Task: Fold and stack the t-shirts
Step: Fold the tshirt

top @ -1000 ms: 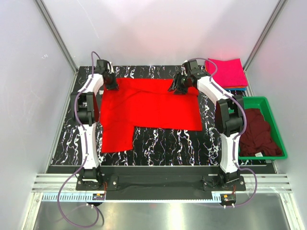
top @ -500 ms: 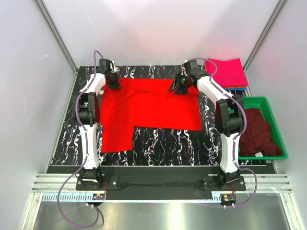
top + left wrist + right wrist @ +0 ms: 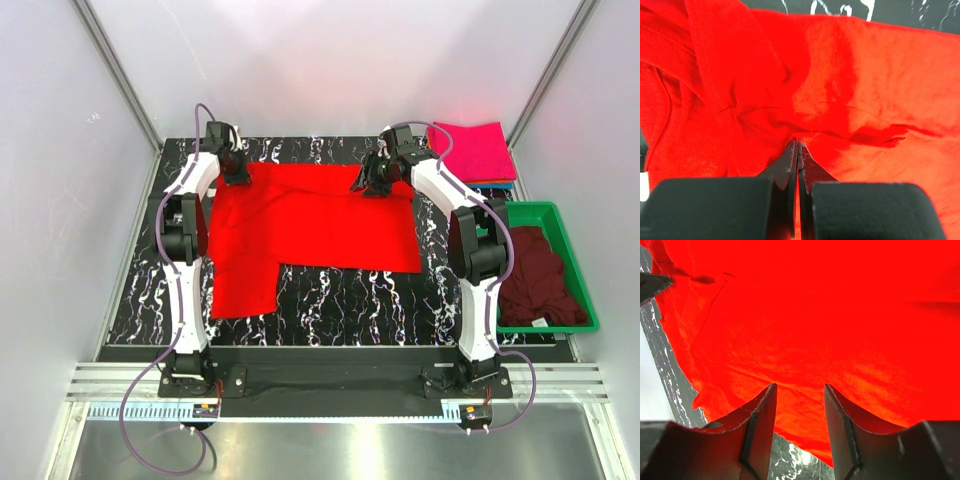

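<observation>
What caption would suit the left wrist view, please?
Left gripper pinched shut on the bright red cloth t-shirt.

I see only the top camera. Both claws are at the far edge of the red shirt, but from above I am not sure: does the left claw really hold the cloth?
Observer: Yes. In the left wrist view the left claw is shut on the red shirt, and creases spread out from the pinch.
Operator: Thank you. And the right claw, does it hold the cloth too?
Observer: No. In the right wrist view the right claw is open. Its two fingers stand apart, and the shirt shows in the gap between them, not pinched.
</observation>
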Robot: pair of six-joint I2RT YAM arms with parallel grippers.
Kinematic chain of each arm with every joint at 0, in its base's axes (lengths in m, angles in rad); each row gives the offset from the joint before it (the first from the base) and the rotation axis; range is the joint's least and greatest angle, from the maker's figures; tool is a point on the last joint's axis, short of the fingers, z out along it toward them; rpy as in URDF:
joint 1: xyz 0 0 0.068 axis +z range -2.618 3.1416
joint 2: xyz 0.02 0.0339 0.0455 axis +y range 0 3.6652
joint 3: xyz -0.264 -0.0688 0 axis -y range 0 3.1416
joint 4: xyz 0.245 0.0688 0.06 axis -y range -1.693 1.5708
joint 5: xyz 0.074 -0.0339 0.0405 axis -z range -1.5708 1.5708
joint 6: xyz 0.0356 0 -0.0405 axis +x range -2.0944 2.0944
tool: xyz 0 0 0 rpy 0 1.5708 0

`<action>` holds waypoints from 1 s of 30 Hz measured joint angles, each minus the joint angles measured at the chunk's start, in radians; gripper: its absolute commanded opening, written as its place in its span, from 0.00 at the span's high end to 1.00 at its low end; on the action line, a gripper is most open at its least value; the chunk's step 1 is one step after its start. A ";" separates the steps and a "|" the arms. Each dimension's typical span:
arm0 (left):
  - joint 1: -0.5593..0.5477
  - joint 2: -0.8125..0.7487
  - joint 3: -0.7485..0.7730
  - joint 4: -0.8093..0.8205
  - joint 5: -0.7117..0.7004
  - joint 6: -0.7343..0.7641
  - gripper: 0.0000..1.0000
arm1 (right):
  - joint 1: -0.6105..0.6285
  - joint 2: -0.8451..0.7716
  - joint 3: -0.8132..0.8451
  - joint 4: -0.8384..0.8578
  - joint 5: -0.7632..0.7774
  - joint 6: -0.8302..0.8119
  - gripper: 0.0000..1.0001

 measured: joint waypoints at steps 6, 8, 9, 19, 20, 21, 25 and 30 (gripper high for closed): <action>-0.004 -0.014 -0.035 0.003 0.001 0.005 1.00 | 0.000 0.000 0.000 0.000 0.001 0.000 0.50; -0.008 -0.038 -0.062 0.003 0.004 0.005 1.00 | 0.000 0.000 0.000 -0.003 0.002 -0.001 0.50; -0.012 -0.059 -0.087 0.010 0.006 0.005 1.00 | 0.000 0.000 0.002 -0.006 0.006 -0.002 0.50; -0.100 -0.297 -0.285 0.027 0.057 0.006 1.00 | -0.010 0.000 0.006 -0.022 0.044 -0.008 0.50; -0.111 -0.308 -0.300 0.027 0.061 0.006 1.00 | -0.012 0.000 0.006 -0.023 0.048 -0.008 0.50; -0.120 -0.315 -0.312 0.026 0.064 0.006 1.00 | -0.015 0.000 0.006 -0.024 0.052 -0.008 0.50; -0.133 -0.319 -0.366 0.011 0.077 0.007 1.00 | -0.023 0.000 0.006 -0.029 0.054 -0.008 0.50; -0.141 -0.320 -0.429 -0.033 0.088 0.010 0.95 | -0.028 0.000 0.006 -0.044 0.055 -0.009 0.50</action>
